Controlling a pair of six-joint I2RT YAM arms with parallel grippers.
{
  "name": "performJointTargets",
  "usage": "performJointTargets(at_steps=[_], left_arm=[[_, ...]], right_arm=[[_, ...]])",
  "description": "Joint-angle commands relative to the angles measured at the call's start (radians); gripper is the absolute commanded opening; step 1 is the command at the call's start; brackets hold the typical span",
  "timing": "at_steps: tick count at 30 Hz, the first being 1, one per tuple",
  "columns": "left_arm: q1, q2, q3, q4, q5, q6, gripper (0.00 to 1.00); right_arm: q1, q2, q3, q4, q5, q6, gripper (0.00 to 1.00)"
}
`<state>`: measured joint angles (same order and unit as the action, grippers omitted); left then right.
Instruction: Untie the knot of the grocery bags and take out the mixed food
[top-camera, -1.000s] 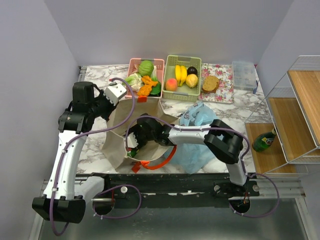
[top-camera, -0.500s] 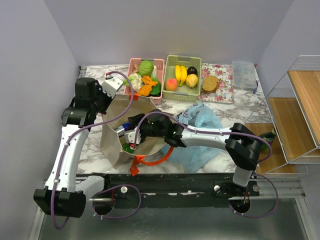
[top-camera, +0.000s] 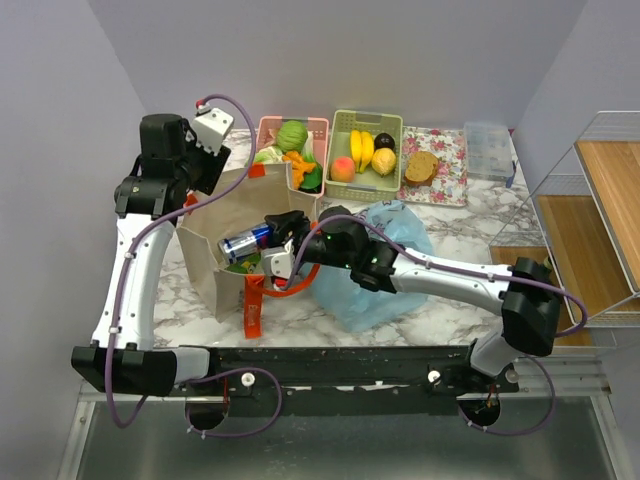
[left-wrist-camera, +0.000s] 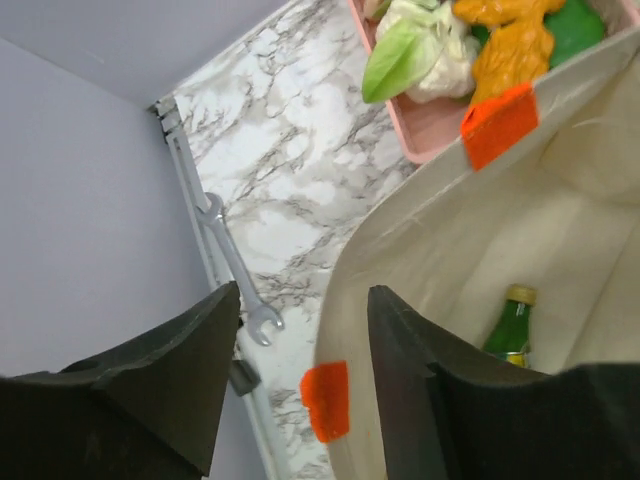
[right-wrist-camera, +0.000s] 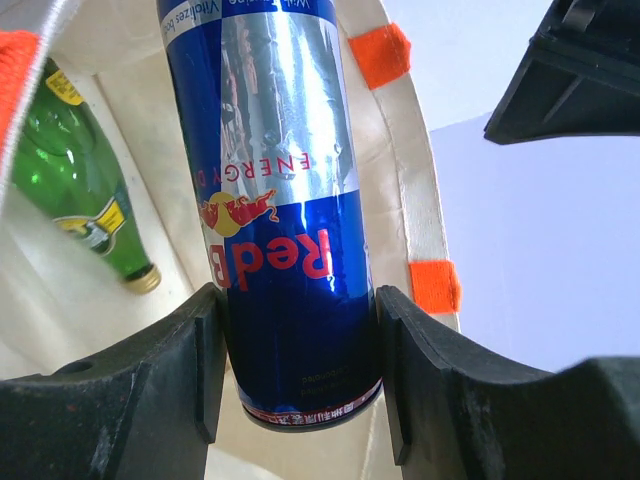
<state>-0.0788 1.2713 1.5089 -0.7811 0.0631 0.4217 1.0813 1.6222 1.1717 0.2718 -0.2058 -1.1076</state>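
The light blue plastic grocery bag (top-camera: 385, 270) lies crumpled right of the beige tote (top-camera: 205, 265); I cannot make out its knot. My right gripper (top-camera: 268, 240) (right-wrist-camera: 300, 300) reaches into the tote's mouth, shut on a blue and silver energy drink can (top-camera: 245, 243) (right-wrist-camera: 270, 180). My left gripper (top-camera: 215, 168) (left-wrist-camera: 300, 330) is open at the tote's far rim (left-wrist-camera: 345, 290), which runs between the jaws untouched. Mixed food sits in the baskets: a green cabbage (top-camera: 292, 135), orange pieces (top-camera: 295, 165) and a peach (top-camera: 342, 168).
A green bottle (right-wrist-camera: 70, 190) (left-wrist-camera: 510, 325) lies inside the tote. Pink basket (top-camera: 318, 125), green basket (top-camera: 395, 122), floral tray with bread (top-camera: 450, 150) and a clear box (top-camera: 487, 150) line the back. A wrench (left-wrist-camera: 235, 275) lies by the left wall. A wire shelf rack (top-camera: 590, 230) stands right.
My left gripper has opened, let go of the tote's rim and drawn back left. My right gripper has come up from deep in the tote with the can. The tote shifted left.
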Motion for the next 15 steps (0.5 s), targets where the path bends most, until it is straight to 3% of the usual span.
performJointTargets(at_steps=[1, 6, 10, 13, 15], left_arm=[[0.007, 0.008, 0.100, -0.057, 0.029, -0.031, 0.76], [0.007, -0.013, 0.239, -0.099, 0.165, -0.067, 0.98], [0.005, -0.024, 0.402, -0.215, 0.528, -0.052, 0.98], [-0.007, -0.086, 0.348, -0.243, 0.815, -0.012, 0.96], [-0.040, -0.142, 0.258, -0.204, 0.863, -0.007, 0.95]], right_arm=[[-0.008, -0.101, 0.053, -0.124, 0.021, 0.042, 0.01], [-0.010, -0.165, 0.108, -0.268, 0.042, 0.104, 0.01], [-0.017, -0.213, 0.182, -0.426, 0.072, 0.160, 0.01], [-0.021, -0.271, 0.200, -0.502, 0.104, 0.211, 0.01], [-0.022, -0.313, 0.205, -0.560, 0.118, 0.248, 0.01]])
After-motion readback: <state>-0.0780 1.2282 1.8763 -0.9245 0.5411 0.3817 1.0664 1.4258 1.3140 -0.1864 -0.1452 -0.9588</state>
